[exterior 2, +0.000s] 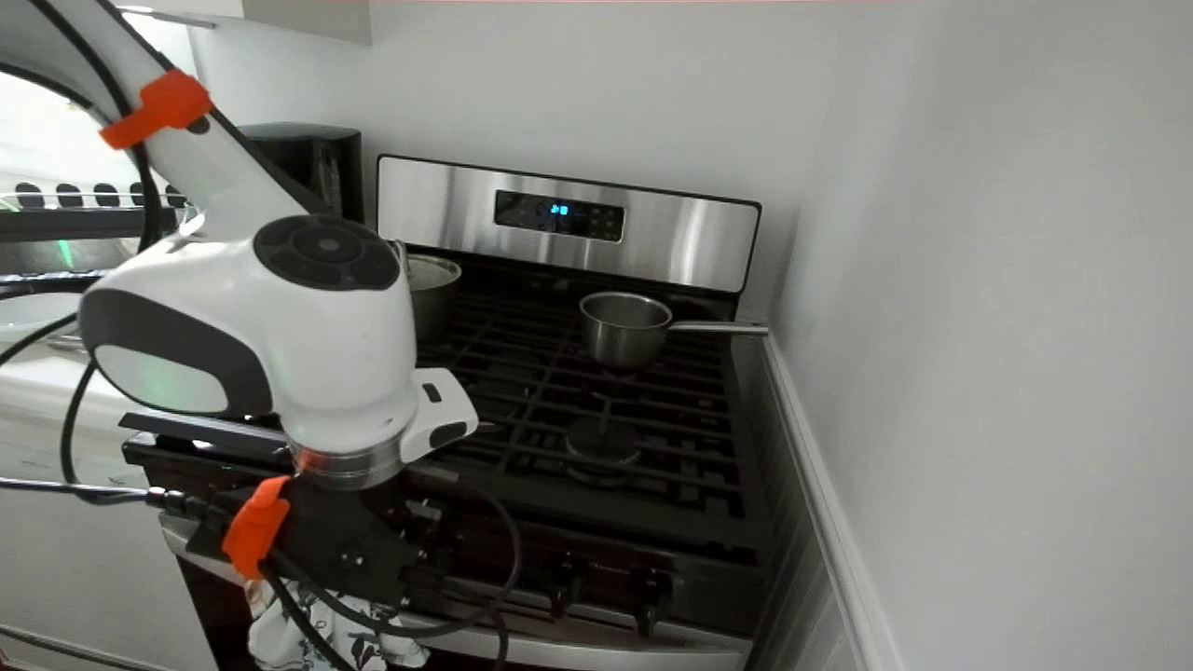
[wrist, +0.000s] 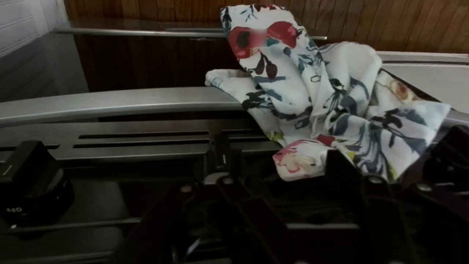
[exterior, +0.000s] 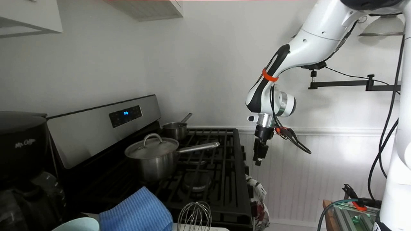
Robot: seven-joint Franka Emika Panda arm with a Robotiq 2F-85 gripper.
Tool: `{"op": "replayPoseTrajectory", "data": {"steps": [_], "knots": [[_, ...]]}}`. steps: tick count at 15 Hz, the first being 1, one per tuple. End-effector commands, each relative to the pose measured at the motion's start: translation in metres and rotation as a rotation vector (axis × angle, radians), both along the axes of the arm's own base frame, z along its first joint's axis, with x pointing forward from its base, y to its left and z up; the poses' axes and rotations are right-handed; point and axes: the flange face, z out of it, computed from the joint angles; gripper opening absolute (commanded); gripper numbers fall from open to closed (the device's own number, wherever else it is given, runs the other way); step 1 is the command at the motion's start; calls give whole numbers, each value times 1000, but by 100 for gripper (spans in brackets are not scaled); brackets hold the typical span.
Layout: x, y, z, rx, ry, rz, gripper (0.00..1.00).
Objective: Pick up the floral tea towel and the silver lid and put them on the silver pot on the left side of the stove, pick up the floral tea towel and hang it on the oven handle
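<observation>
The floral tea towel (wrist: 278,84) hung over the oven handle (wrist: 146,101), rather crumpled — in the wrist view one fold went toward the wooden floor (wrist: 165,11), while another end lay toward the black knobs (wrist: 36,205). The fingers (wrist: 337,167) stood well apart from each other and had hold of nothing; in an exterior view they pointed downward, above the towel, with a gap in between. The silver lid (exterior: 152,150) sat upon the silver pot (exterior: 157,170), and this pot stood on the left side of the stove (exterior: 224,210), its long handle (exterior: 199,147) directed to the front. A smaller saucepan (exterior 2: 624,337) was also on the stove — its narrow handle (exterior 2: 718,328) pointed to the side wall (exterior 2: 979,326). Near the stove there were a blue cloth (exterior: 138,213) and a wire whisk (exterior: 195,215).
</observation>
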Motion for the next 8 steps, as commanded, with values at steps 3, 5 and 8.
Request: {"op": "replayPoseTrajectory", "data": {"steps": [3, 5, 8], "knots": [[-28, 16, 65, 63, 22, -21, 100], [-34, 18, 91, 71, 31, -20, 100], [-45, 22, 133, 22, 45, 5, 100]]}}
